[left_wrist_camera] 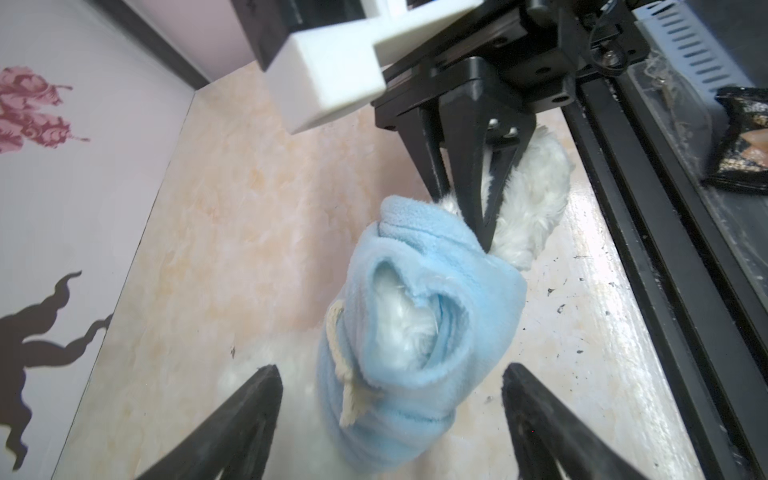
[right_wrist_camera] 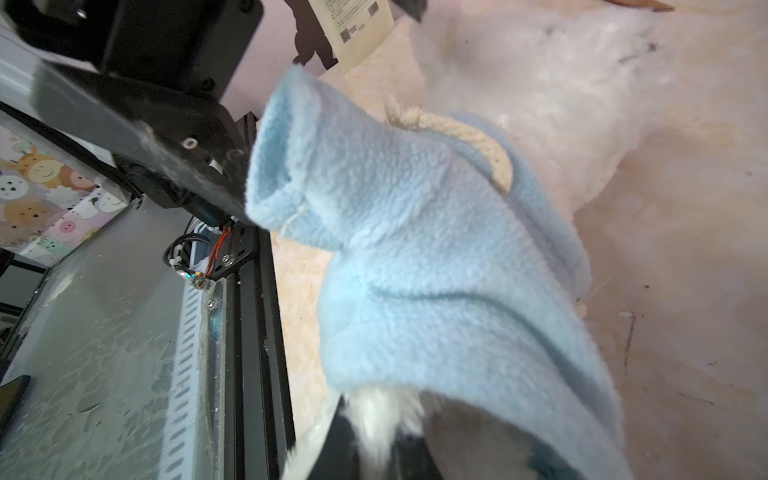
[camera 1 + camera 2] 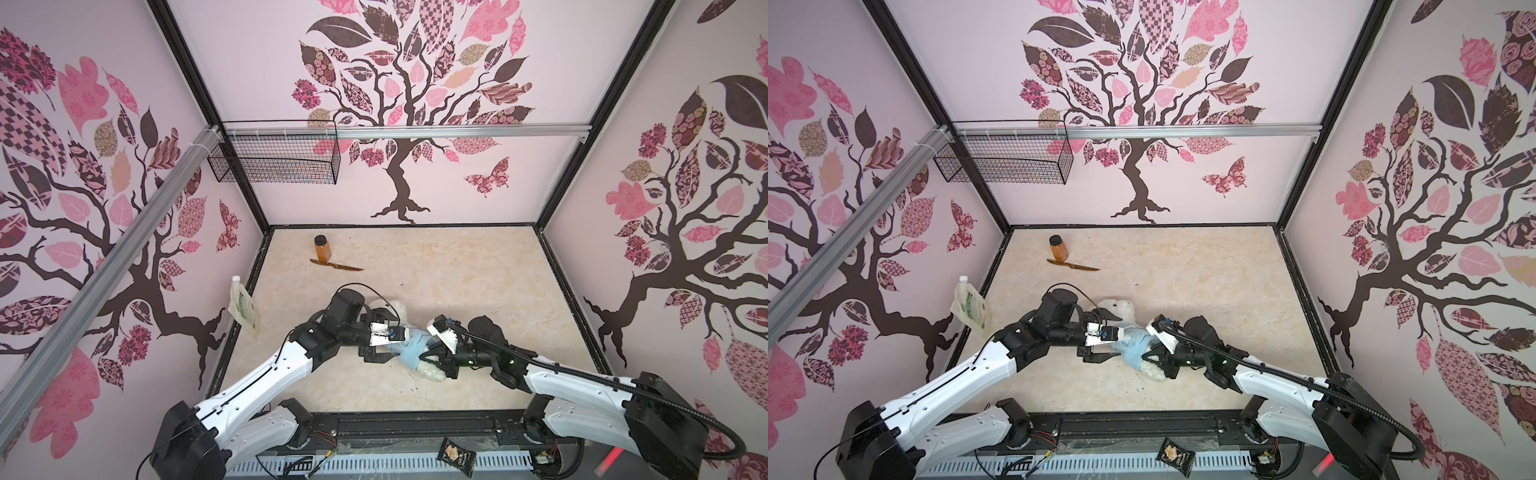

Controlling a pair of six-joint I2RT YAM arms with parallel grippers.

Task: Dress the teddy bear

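Subject: white fluffy plush teddy bear (image 3: 394, 309), lying on the beige marbled surface (image 3: 457, 270) near the front middle. Its head points toward the back wall and its legs toward the front rail. It lies between the two arms.

Garment: light blue fleece hooded shirt (image 1: 457, 291), bunched in a thick roll round the torso. The legs are bare below it. In the left wrist view an opening in the fleece shows white fur inside. In the right wrist view one sleeve tube stands up and looks empty to us. We judge the dressing partly done, with the shirt on the body but not drawn down or straightened.

Right gripper (image 1: 484, 239): fingers closed where the shirt's edge meets a leg, with white fur showing between them. We cannot tell whether fleece is caught as well.

Left gripper (image 1: 390, 370): fingers spread wide, one on each side of the rolled fleece, holding nothing.

Notes for the step in hand, as we judge it (regrip and unroll):
- Treat the right hold as the anchor and keep the bear flat on the surface.
- Close the left fingers on the outer fold of the roll only. Pile caught with it would drag the body instead of sliding the cloth.
- Draw along the body toward the legs, low and slow. Lifting would swing the bear on its anchor.
- Check the empty-looking sleeve before flattening.

Surroundings: amber jar with a dark lid (image 3: 322, 248) and brown knife (image 3: 336, 266), close together near the back left, clear of the work.
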